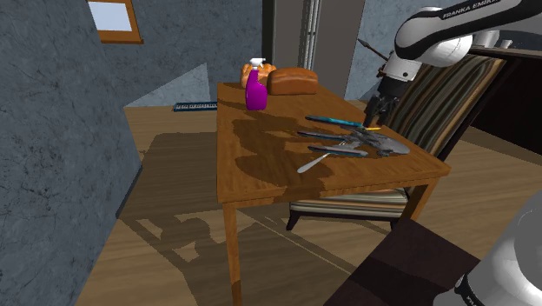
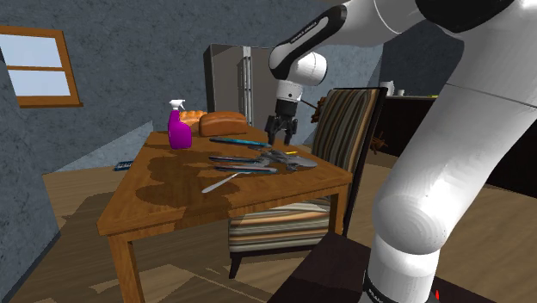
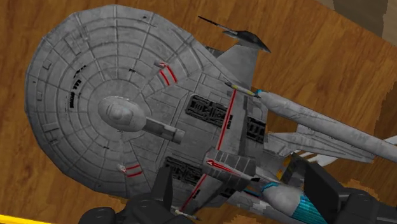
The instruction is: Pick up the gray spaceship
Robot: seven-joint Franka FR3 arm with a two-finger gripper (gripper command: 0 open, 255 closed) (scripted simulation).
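On the wooden table (image 1: 252, 178) a purple spray bottle (image 1: 255, 87) and a brown loaf (image 1: 292, 81) were seen at the far edge, slim cutlery (image 1: 334, 120) in the middle, and the gray spaceship (image 1: 388, 144) near the shoulder view's right edge. The pincer (image 1: 375, 120) was poised low over the ship's tail, its fingers (image 3: 160, 196) spread apart and nothing clasped. The panelled round saucer, red stripes and slender nacelles were made out in the wrist view.

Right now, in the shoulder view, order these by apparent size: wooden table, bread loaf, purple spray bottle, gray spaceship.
1. wooden table
2. gray spaceship
3. bread loaf
4. purple spray bottle.
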